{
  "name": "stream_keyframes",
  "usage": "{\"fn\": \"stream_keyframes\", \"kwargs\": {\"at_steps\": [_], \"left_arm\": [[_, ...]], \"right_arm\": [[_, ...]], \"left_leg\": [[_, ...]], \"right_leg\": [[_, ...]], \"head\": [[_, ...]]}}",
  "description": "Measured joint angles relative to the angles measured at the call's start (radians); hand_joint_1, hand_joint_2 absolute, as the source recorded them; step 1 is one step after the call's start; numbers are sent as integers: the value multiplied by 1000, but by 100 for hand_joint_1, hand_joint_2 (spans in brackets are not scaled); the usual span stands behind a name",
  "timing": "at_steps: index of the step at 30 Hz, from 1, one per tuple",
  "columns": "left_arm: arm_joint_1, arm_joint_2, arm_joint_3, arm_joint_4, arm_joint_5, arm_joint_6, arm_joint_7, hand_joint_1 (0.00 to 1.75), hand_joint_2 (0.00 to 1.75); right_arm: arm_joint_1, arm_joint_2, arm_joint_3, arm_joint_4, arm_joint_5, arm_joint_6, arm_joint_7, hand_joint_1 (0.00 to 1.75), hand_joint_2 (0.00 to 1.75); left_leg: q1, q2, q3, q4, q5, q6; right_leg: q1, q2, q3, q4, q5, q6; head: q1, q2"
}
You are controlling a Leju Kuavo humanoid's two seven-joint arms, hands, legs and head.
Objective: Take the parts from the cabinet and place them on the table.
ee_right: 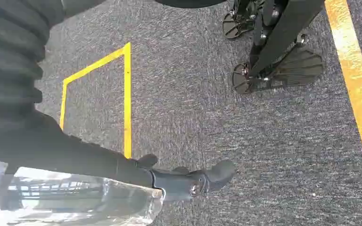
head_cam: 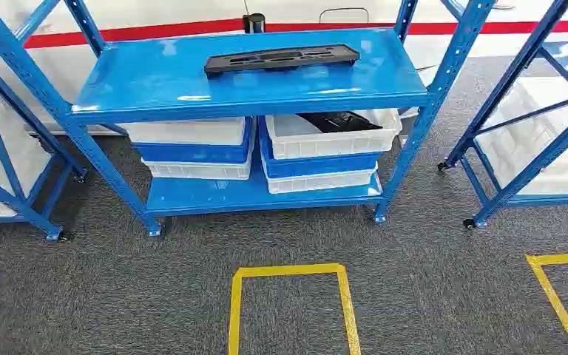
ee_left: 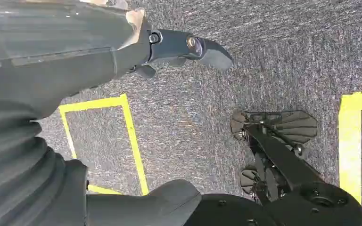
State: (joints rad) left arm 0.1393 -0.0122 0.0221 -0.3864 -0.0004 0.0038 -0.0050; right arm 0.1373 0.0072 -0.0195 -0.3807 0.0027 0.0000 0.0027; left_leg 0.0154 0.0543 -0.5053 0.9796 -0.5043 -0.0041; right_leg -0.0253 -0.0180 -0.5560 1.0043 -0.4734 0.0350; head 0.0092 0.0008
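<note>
Parts: one long black moulded strip (head_cam: 282,58) lay flat on top shelf of blue cabinet (head_cam: 155,85), near back edge; more dark parts (head_cam: 339,121) sat in upper white bin (head_cam: 325,140) below. Judged light, stiff plastic, likely slick (best taken near middle, across narrow width, to stop tipping). Left robot hand (ee_left: 188,49) and right robot hand (ee_right: 188,181) hung over grey carpet (head_cam: 414,288), fingers extended and apart, holding nothing.
</note>
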Motion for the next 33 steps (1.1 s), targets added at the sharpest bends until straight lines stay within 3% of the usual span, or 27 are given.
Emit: {"fn": "stream_keyframes", "kwargs": {"at_steps": [6,16,23,24,26,27,29,33], "left_arm": [[0,5,2,0,23,1,-22,0,175],[-29,15,2,2,157,61,-213,0,175],[-97,-12,2,16,246,131,-365,0,175],[-118,-19,4,21,288,169,-432,0,175],[-162,-38,13,27,374,242,-628,0,175],[-177,-43,17,28,378,250,-669,0,175],[-200,-50,29,29,376,252,-683,0,175],[-224,-63,50,43,325,224,-684,0,175]], "right_arm": [[-20,9,20,0,-9,-15,-12,0,175],[-147,63,163,3,-78,-130,-125,0,175],[-265,108,288,17,-129,-214,-212,0,175],[-299,119,328,22,-153,-263,-265,0,175],[-365,140,399,30,-174,-359,-373,0,175],[-390,146,420,33,-173,-380,-383,0,175],[-424,157,453,36,-165,-400,-383,0,175],[-448,163,493,43,-47,-507,-333,0,175]], "left_leg": [[0,0,0,0,0,0],[0,0,0,0,2,-1],[0,0,-1,1,3,0],[0,0,-2,1,5,-1],[0,0,0,1,5,-1],[0,0,1,1,5,-1],[0,0,1,1,6,-1],[0,0,-1,1,6,-1]], "right_leg": [[0,0,0,0,0,0],[0,0,1,0,0,0],[0,0,0,1,1,0],[0,0,-2,1,2,0],[0,0,-1,1,3,-3],[0,0,0,1,3,-3],[0,0,0,1,3,-3],[0,0,-1,1,3,-2]], "head": [[0,0],[0,0],[0,0],[0,0],[0,0],[0,0],[0,0],[0,0]]}}
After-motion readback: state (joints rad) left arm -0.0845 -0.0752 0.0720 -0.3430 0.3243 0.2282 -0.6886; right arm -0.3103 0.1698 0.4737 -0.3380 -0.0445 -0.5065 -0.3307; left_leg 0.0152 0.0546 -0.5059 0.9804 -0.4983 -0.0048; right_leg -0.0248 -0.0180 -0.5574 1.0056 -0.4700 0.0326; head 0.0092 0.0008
